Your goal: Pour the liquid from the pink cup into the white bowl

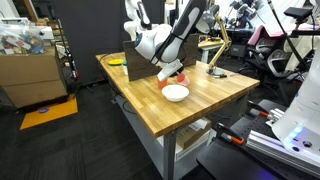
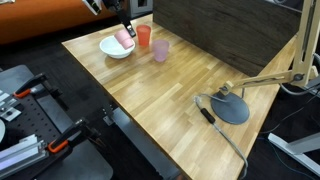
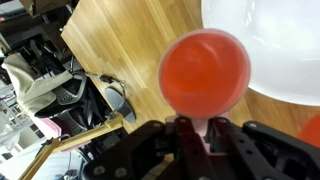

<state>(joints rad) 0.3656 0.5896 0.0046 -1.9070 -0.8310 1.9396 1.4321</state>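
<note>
Pinching pink cup point(image 3: 205, 70) in gripper point(image 3: 205, 128), cup tilted over rim of white bowl point(image 2: 110, 49) nr desk point(image 2: 170, 95) corner by dark panel point(image 2: 230, 25); red-orange cup point(image 2: 144, 36) just beside bowl, lavender cup point(image 2: 160, 51) near.

In an exterior view, taken from the white bowl point(image 2: 110, 50), the red-orange cup point(image 2: 144, 36) at 2 o'clock and the lavender cup point(image 2: 160, 51) at 3 o'clock obstruct passage, with a dark panel point(image 2: 220, 30) behind them. Bare tabletop point(image 2: 160, 105) lies open toward 5 o'clock. The lamp base point(image 2: 232, 108) stands well apart at 4 o'clock.
</note>
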